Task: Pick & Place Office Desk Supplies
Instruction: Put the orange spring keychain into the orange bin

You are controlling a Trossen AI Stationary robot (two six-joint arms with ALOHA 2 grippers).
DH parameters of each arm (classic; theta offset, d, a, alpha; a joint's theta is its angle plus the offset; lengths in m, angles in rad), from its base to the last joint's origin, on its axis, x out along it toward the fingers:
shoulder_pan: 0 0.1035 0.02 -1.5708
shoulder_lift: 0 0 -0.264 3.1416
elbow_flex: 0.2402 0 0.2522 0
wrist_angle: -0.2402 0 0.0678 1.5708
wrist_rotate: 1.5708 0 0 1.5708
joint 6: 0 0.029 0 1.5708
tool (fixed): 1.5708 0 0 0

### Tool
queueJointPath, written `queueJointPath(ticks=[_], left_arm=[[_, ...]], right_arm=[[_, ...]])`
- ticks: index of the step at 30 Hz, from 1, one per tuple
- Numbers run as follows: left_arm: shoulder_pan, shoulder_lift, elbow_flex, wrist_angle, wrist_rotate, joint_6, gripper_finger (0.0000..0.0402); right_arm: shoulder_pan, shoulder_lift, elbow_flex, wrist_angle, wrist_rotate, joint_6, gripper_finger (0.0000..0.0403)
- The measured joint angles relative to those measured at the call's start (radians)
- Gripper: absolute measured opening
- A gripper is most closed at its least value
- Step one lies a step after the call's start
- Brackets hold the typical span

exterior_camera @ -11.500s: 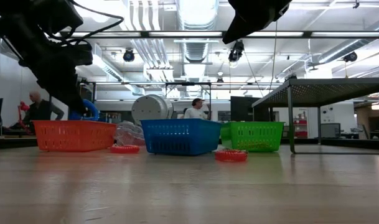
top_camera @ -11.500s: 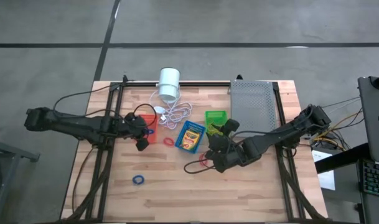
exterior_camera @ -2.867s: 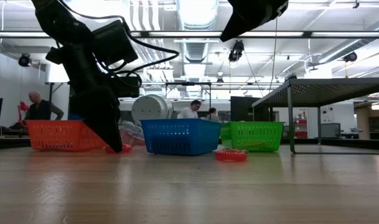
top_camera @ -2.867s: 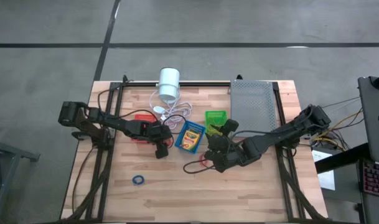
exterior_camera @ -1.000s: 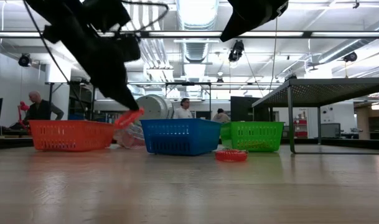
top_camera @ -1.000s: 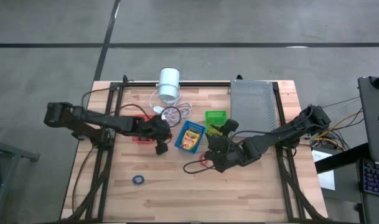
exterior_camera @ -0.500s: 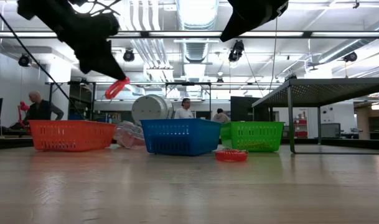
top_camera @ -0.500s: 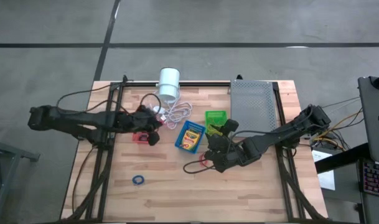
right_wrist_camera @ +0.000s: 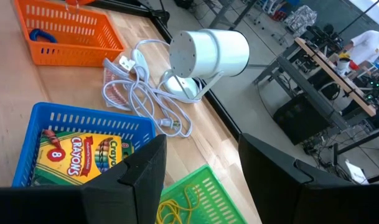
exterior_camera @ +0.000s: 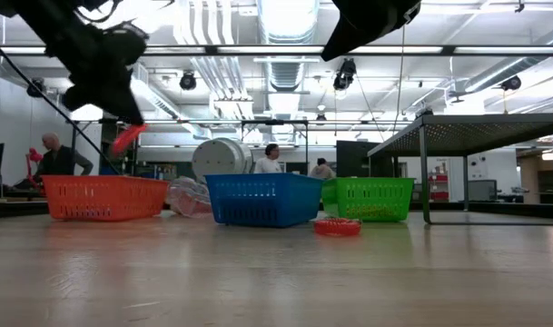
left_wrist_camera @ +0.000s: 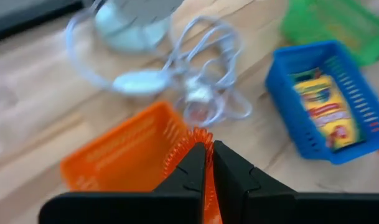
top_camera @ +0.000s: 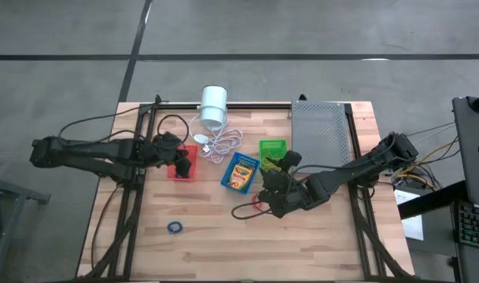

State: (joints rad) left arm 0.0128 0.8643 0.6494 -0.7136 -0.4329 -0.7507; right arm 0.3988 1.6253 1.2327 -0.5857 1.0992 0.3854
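Above the small red-orange plastic basket (top_camera: pixel 182 162) hangs the left gripper (left_wrist_camera: pixel 208 163), its two fingers pinched together on a little red rubber band (exterior_camera: pixel 127 138). The band is up in the air, over the basket, not inside it yet. A small blue rubber band (right_wrist_camera: pixel 42 35) already lies in that basket.

Beside the red-orange basket, toward the right arm, are the white coiled cord (top_camera: pixel 220 144) and the white cylinder (top_camera: pixel 214 104), then the blue plastic basket (top_camera: pixel 241 173) with a yellow-green crayon box (right_wrist_camera: pixel 74 155) in it. Its label reads "CRAYONS", with an "8" in a red spot. Past the blue basket stands the green plastic basket (top_camera: pixel 273 151). The right gripper (top_camera: pixel 268 196) waits past the blue basket with its fingers about half open and nothing in them. A second red rubber band (exterior_camera: pixel 337 226) lies on the wooden surface (top_camera: pixel 223 236) near it, and another blue rubber band (top_camera: pixel 174 227) lies well away from the red-orange basket, out on the bare wood.

What could go wrong: the band is thin and bouncy. If the gripper lets go while near the rim, the band may hit the edge and hop out onto the surface. It could also stick to a finger and not drop.
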Motion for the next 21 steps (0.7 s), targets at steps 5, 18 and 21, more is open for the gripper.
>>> queueJointPath(ticks=[5,18,21], left_arm=[[0.002,0.019,-0.001,-0.112,-0.003,-0.141,0.0021],[0.082,0.188,-0.001,-0.127,0.128,-0.201,0.0021],[0.111,0.232,-0.001,-0.113,0.166,-0.198,0.0021]], right_arm=[[0.000,0.000,0.000,0.000,0.000,0.000,0.0199],[-0.001,0.000,0.000,0.000,0.000,0.000,0.0199],[-0.001,0.000,0.000,0.000,0.000,0.000,0.0199]])
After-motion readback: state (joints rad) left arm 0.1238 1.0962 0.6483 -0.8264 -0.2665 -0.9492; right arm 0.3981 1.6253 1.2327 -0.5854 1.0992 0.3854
